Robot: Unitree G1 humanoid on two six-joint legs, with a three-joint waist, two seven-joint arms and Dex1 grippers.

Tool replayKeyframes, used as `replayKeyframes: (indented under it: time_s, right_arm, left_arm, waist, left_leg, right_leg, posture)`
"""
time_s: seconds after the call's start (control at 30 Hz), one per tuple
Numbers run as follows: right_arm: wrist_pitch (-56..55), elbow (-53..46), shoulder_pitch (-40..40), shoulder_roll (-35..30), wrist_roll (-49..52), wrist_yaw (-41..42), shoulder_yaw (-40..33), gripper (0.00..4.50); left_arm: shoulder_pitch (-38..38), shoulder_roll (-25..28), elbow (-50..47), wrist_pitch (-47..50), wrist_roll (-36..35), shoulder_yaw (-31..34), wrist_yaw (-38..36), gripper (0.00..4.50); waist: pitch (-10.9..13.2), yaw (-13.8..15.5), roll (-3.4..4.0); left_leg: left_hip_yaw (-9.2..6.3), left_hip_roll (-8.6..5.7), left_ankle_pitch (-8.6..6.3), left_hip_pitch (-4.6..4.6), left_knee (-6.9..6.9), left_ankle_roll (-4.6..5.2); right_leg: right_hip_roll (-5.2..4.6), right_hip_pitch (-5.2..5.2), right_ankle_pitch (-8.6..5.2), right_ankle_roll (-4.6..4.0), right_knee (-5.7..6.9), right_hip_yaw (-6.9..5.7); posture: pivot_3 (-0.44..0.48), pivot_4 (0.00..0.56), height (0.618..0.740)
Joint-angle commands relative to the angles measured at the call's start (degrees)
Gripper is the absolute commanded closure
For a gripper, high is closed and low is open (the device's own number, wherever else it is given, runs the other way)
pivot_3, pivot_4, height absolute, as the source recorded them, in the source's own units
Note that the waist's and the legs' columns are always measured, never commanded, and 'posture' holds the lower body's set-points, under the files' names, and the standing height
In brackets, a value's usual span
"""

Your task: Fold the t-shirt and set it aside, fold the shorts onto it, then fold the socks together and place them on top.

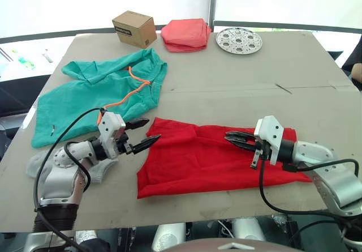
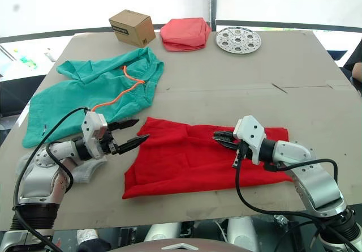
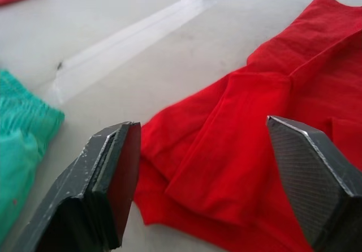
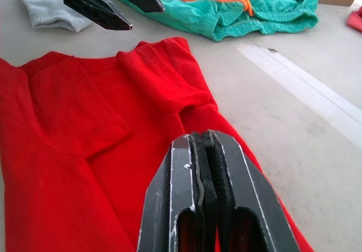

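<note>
My left gripper [image 1: 142, 133] hangs spread at the t-shirt [image 1: 209, 158]'s nine o'clock edge, touching nothing; my right gripper [image 1: 233, 139] rests pressed together over the cloth's middle, pinching nothing I can make out. The shirt lies partly folded at six o'clock on the table [image 1: 237, 88], the shorts [image 1: 96, 93] at ten o'clock. If my left pinches just the top layer, the fold may drag open. The socks [image 4: 48, 8] sit largely hidden behind my left arm, and I cannot count them.
</note>
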Motion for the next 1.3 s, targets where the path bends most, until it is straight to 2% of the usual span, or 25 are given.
replayKeyframes:
  time_s: [0.03,0.1,0.2,0.3,0.7,1.3]
  right_arm:
    - [-0.44,-1.09,-0.45,-0.30,-0.11,-0.25,-0.47,4.50]
    - [-0.53,-0.73,-0.79,-0.24,-0.44,-0.17,-0.18,4.50]
    - [-0.51,-0.41,-1.26,-0.12,-0.74,-0.04,0.10,4.50]
    - [-0.37,-0.80,-1.08,-0.25,-0.80,-0.10,0.08,4.50]
    - [0.19,-2.01,-0.04,-0.63,-0.97,-0.85,-0.39,4.50]
    - [0.31,-1.92,-0.40,-0.79,-0.88,-0.91,-0.14,4.50]
  left_arm:
    - [-0.64,1.09,-0.72,9.49,-3.09,0.21,1.75,0.63]
    - [-1.56,0.59,-0.83,14.91,-4.95,0.48,3.10,0.63]
    - [-3.30,-0.37,-0.82,18.29,-5.68,0.50,4.79,1.32]
    - [-4.13,-0.75,-1.15,20.82,-6.27,0.57,5.48,2.82]
    - [-1.63,0.64,-1.27,18.07,-3.61,-0.23,3.98,2.82]
    - [-2.54,0.70,-0.22,16.63,-0.29,-1.40,5.70,2.82]
  waist:
    - [0.00,-0.01,0.00]
    - [0.00,0.00,0.00]
    - [0.00,0.08,-0.01]
    - [-0.01,0.01,-0.03]
    - [0.00,0.07,-0.02]
    - [0.00,0.02,-0.02]
  left_leg:
    - [0.00,0.00,0.00,0.00,0.00,0.00]
    - [-0.01,0.00,0.01,0.00,0.00,0.02]
    - [-0.03,0.00,0.02,0.00,0.01,0.04]
    - [-0.02,-0.01,0.07,0.00,0.02,-0.04]
    - [-0.03,0.00,0.05,0.00,0.00,-0.20]
    - [-0.03,0.00,0.04,0.00,-0.01,-0.18]
  right_leg:
    - [0.00,0.00,0.00,0.00,0.00,0.00]
    - [0.01,0.00,0.00,0.01,0.00,0.00]
    - [0.02,0.01,0.00,0.02,0.00,-0.01]
    - [0.02,0.02,0.01,0.02,0.00,0.00]
    - [-0.01,0.01,-0.01,-0.01,0.00,0.01]
    - [-0.01,0.00,0.00,-0.01,0.00,0.00]
  posture:
    - [0.000,0.150,0.736]
    - [0.000,0.150,0.736]
    - [0.000,0.150,0.736]
    - [0.000,0.150,0.736]
    - [0.000,0.150,0.736]
    - [0.000,0.150,0.736]
